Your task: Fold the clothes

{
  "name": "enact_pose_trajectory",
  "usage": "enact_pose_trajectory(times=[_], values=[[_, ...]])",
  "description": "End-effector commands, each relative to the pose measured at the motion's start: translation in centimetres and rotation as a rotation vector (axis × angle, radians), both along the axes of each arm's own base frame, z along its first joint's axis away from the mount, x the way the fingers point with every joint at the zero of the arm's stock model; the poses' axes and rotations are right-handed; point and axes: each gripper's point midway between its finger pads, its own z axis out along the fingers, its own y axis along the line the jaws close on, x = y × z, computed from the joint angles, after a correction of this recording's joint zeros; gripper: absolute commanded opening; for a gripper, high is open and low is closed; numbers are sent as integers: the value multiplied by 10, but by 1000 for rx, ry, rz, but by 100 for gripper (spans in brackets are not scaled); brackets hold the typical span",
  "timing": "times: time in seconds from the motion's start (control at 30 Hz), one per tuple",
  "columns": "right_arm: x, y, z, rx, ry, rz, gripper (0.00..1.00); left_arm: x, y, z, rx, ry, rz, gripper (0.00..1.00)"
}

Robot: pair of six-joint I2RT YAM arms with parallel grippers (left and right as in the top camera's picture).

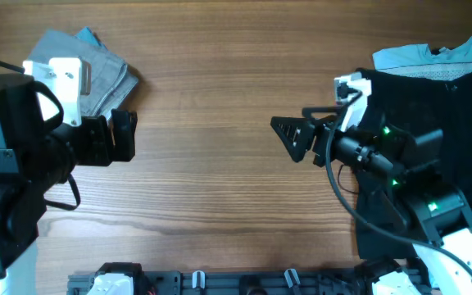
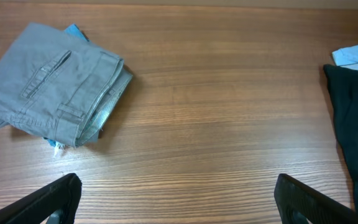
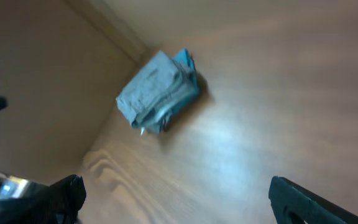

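The grey shorts (image 1: 105, 74) lie folded into a compact bundle at the table's far left, on top of a blue denim piece whose corner sticks out. They also show in the left wrist view (image 2: 55, 84) and, blurred, in the right wrist view (image 3: 157, 90). My left gripper (image 1: 124, 135) is open and empty, just in front of the bundle; its fingertips frame bare wood (image 2: 176, 199). My right gripper (image 1: 292, 138) is open and empty over the table's middle right, well away from the shorts; its view (image 3: 176, 196) is blurred.
A black garment (image 1: 433, 106) lies at the right side under the right arm, with a light blue cloth (image 1: 433, 54) behind it. Both show at the right edge of the left wrist view (image 2: 356, 112). Bare wood spans between the two arms.
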Motion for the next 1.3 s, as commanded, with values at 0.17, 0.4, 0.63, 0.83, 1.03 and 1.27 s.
enact_pose_trajectory(times=[0.17, 0.4, 0.63, 0.83, 1.03, 1.27], values=[[2, 2, 22, -48, -198, 61, 100, 1, 1, 2, 1, -4, 16, 100], [-39, 3, 68, -298, -803, 279, 100, 1, 1, 2, 1, -4, 16, 100], [-43, -47, 38, -438, -915, -22, 100, 1, 1, 2, 1, -4, 16, 100], [-58, -89, -9, -365, -824, -274, 100, 1, 1, 2, 1, -4, 16, 100], [-57, -120, -44, -271, -747, -462, 100, 1, 1, 2, 1, -4, 16, 100], [-38, -119, -103, -300, -663, -455, 100, 1, 1, 2, 1, -4, 16, 100]])
